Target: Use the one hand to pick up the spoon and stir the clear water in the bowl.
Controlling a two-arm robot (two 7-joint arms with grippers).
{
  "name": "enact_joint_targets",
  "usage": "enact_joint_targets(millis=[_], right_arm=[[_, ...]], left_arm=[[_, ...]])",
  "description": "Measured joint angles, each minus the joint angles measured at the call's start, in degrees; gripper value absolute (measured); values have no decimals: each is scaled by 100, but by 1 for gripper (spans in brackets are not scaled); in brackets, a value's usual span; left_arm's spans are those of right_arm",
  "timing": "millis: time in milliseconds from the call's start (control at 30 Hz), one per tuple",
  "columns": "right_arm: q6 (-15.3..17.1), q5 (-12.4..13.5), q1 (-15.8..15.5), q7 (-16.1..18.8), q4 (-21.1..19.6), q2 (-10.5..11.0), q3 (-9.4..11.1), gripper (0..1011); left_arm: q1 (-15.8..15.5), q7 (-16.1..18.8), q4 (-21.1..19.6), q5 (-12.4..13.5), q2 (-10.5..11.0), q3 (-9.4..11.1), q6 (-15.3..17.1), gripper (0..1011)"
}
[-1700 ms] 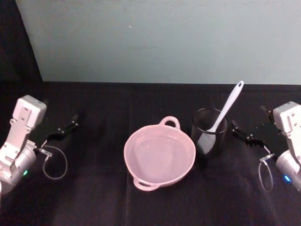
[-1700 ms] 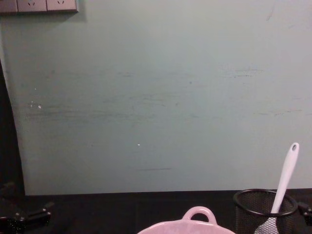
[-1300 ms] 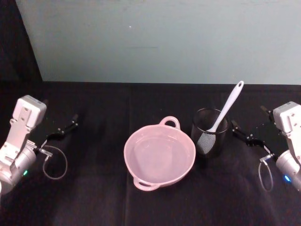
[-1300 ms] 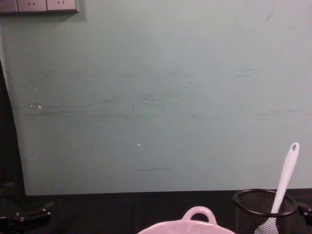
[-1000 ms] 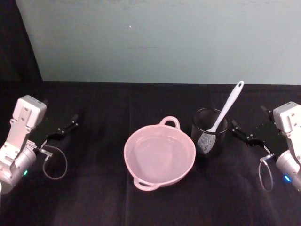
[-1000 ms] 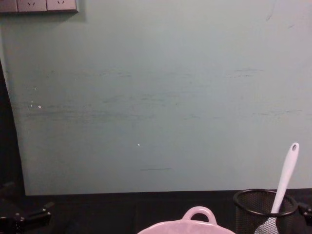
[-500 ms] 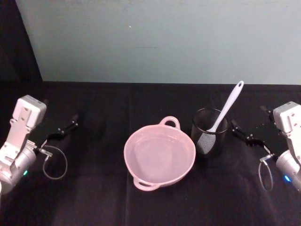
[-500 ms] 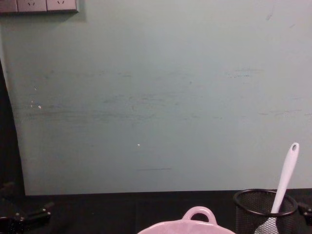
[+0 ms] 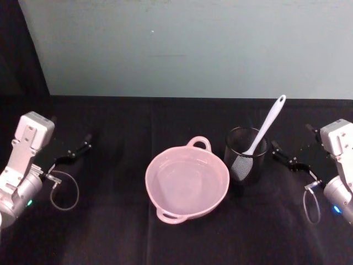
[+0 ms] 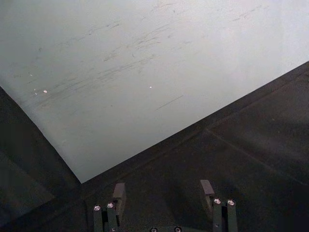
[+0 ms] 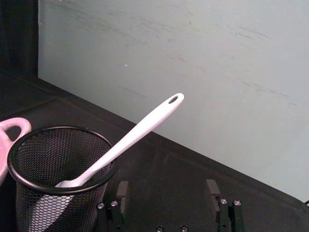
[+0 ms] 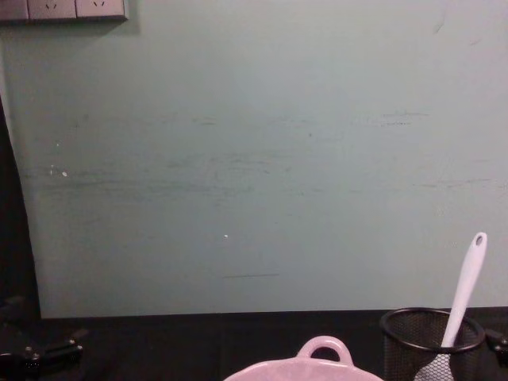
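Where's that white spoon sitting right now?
In the head view the spoon stands head-down in the black mesh cup, right of centre on the table and just right of the pink bowl, its handle leaning to the right.

The bowl (image 9: 159,167) sits mid-frame on the table (image 9: 110,232), with the mesh cup (image 9: 242,168) just to its right. The spoon (image 9: 266,130) stands in that cup, leaning toward the upper right. The left gripper (image 9: 77,150) lies at far left, the right gripper (image 9: 281,154) right of the cup.
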Motion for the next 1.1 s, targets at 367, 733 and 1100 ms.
enact_joint_targets(millis=[367,733,1100], right_arm=[[177,538,-678,121,-788,188,564,1003],[590,1982,-744,993,-897,-127,1139,1003],[1503,3839,-115,2009,-93,-923,1562,1003]], left_arm=[[0,0,0,0,0,0,0,1005],[0,0,0,0,0,0,0,1005],[0,0,0,0,0,0,0,1005]])
